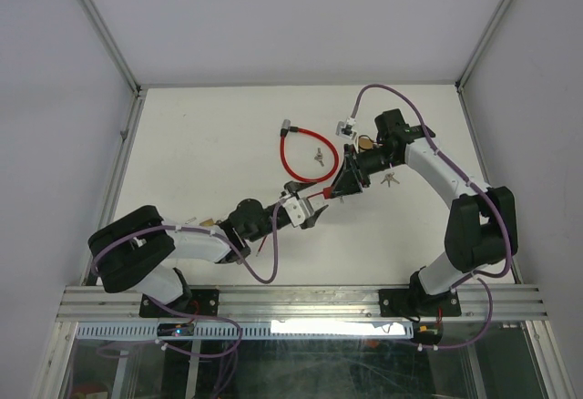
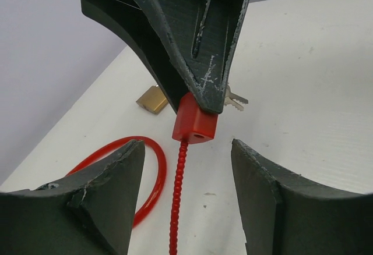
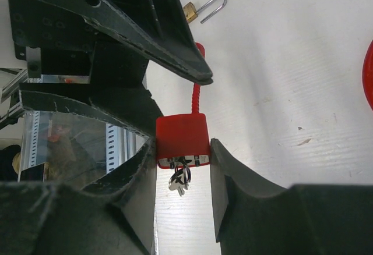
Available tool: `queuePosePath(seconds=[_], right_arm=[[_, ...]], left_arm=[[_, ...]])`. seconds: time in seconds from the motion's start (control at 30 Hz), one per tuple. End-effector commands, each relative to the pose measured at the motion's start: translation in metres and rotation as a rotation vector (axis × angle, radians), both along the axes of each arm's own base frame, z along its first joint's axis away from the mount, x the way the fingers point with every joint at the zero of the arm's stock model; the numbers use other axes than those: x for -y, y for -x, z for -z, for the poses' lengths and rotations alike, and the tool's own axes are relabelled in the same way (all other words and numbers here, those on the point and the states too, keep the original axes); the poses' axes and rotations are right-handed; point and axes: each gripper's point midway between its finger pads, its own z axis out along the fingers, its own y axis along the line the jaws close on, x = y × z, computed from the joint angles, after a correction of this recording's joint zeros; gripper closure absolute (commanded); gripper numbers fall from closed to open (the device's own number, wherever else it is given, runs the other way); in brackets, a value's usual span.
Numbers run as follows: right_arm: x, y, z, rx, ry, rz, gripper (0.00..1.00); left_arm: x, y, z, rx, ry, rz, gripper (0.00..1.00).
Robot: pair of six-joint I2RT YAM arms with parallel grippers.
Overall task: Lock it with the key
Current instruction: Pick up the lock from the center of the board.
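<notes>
Red padlock (image 3: 182, 135) tight in right gripper (image 3: 182, 150), key (image 3: 179, 180) perhaps half-hidden below; left gripper (image 2: 186, 150) agape.

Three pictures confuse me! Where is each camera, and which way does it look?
Top external: above and behind, looking down at the table; left arm and right arm show.
Left wrist: on its arm, looking past the open left gripper at the red lock.
Right wrist: behind the right gripper clamping that lock.
Shared: both wrist views show the lock.

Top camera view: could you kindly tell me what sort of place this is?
Probably a lab robot test cell: a white table enclosed by plain walls, left arm and right arm bolted to a metal rail, a brass padlock lying loose.
</notes>
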Motion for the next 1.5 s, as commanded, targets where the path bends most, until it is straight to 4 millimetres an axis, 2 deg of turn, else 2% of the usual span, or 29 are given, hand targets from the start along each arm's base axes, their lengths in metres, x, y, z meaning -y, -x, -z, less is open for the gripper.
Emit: queuePosePath(seconds=[0.0, 0.1, 0.47, 0.77, 0.9, 1.03, 1.17, 1.33, 1.4, 1.47], right_arm=[[-0.006, -0.002, -0.023, 0.003, -0.069, -0.013, 1.00], [-0.005, -0.002, -0.023, 0.004, -0.070, -0.013, 1.00], [-0.006, -0.003, -0.019, -0.028, -0.062, -0.009, 1.00], [-0.007, -0.006, -0.014, -0.072, -0.045, 0.009, 1.00], [-0.007, -0.006, -0.014, -0.087, -0.044, 0.015, 1.00], [-0.007, -0.006, -0.014, -0.092, -0.047, 0.012, 1.00], [-0.007, -0.005, -0.015, -0.094, -0.053, 0.004, 0.81], [-0.006, -0.003, -0.020, -0.073, -0.064, -0.004, 0.49], [-0.005, -0.002, -0.023, -0.053, -0.067, -0.006, 0.39], [-0.003, -0.003, -0.027, -0.030, -0.073, -0.004, 0.33]], left_arm=[[0.011, -0.015, -0.021, 0.098, 0.012, -0.048, 0.40], [0.016, -0.019, -0.017, 0.105, -0.018, -0.048, 0.46], [0.022, -0.015, -0.024, 0.116, 0.007, -0.027, 0.56], [0.024, -0.011, -0.027, 0.124, 0.021, -0.021, 0.59], [0.025, -0.010, -0.026, 0.123, 0.019, -0.018, 0.76], [0.025, -0.008, -0.024, 0.120, 0.015, -0.011, 0.99], [0.023, -0.006, -0.021, 0.111, 0.010, -0.005, 1.00], [0.018, 0.002, -0.022, 0.094, 0.043, 0.017, 1.00], [0.016, 0.004, -0.023, 0.082, 0.054, 0.021, 1.00], [0.013, 0.007, -0.024, 0.064, 0.068, 0.026, 1.00]])
